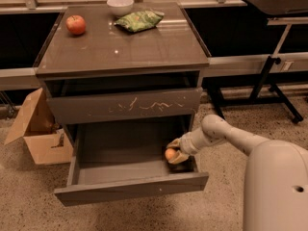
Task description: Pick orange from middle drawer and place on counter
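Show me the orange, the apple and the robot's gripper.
orange (170,153): camera view, its lit front, at the right of the open drawer (120,150).
apple (76,24): camera view, its middle, back left on the counter (125,47).
gripper (174,151): camera view, its tip, at the orange inside the drawer.

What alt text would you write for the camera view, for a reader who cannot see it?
The robot's gripper grips the orange inside the open middle drawer, at its front right corner. On the counter above sit a red apple, a white bowl and a green bag.
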Available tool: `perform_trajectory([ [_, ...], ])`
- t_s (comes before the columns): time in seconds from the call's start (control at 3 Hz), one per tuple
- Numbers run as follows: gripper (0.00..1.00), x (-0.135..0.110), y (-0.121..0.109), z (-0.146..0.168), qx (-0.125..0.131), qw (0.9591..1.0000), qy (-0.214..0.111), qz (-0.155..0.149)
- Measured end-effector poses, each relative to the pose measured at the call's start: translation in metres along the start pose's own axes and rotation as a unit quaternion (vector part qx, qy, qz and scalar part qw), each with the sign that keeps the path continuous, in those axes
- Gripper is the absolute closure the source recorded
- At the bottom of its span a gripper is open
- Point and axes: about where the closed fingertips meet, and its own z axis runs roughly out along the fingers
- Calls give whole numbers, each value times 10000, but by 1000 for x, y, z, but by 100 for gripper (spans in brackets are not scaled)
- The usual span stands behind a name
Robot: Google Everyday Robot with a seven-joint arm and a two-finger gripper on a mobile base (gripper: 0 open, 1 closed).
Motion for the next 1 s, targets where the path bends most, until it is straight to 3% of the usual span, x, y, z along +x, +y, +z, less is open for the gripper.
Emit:
perform_trajectory([
  [0.33,100,-33,9,-46,296,9982,-442,-277],
  [0.67,100,-69,27,-128,753,9905,-993,-590],
  [1.0,100,-69,26,-128,750,9904,-994,-593],
])
